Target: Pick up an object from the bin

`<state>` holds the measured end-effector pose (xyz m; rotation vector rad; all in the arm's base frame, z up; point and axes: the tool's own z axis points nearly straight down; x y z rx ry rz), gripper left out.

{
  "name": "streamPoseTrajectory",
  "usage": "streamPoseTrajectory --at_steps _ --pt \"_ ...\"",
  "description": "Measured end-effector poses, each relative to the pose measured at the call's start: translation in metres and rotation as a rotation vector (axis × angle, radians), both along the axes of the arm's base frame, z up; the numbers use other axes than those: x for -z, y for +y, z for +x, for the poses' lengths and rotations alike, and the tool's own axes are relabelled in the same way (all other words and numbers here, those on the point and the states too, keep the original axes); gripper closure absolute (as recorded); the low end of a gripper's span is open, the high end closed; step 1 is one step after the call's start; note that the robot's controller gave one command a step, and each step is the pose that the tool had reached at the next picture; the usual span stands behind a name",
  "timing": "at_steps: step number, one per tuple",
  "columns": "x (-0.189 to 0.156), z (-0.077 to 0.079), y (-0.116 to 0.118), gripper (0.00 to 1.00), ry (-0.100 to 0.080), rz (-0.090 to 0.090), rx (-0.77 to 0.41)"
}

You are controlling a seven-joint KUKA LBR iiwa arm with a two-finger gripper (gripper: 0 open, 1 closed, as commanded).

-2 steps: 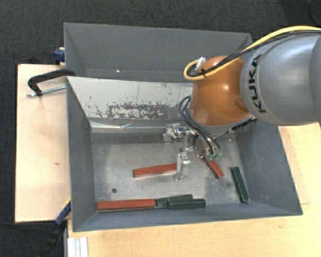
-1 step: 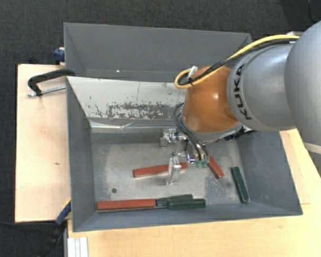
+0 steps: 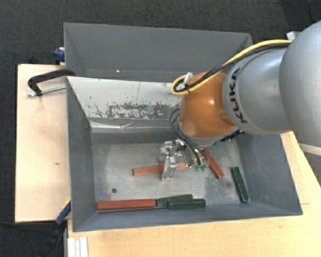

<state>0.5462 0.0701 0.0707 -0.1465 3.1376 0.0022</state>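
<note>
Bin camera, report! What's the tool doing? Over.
Tool down at centre of bin, over one end of short red-brown stick. Stick flat on floor. Second red stick close beside.

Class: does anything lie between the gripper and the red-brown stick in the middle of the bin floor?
Nothing visible does. The gripper sits right over one end of that red-brown stick; the other sticks lie apart, nearer the walls.

Red-brown flat stick (image 3: 147,171): thin, straight, lying flat on bin (image 3: 79,165) floor near bin centre. Long axis runs left-right across the bin. Its right end is covered by gripper (image 3: 168,167).
</note>
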Motion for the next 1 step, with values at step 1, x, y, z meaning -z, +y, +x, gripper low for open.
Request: streamPoseTrajectory --at_steps 1 --pt "0.0000 0.0000 0.0000 1.00 0.000 0.000 0.000"
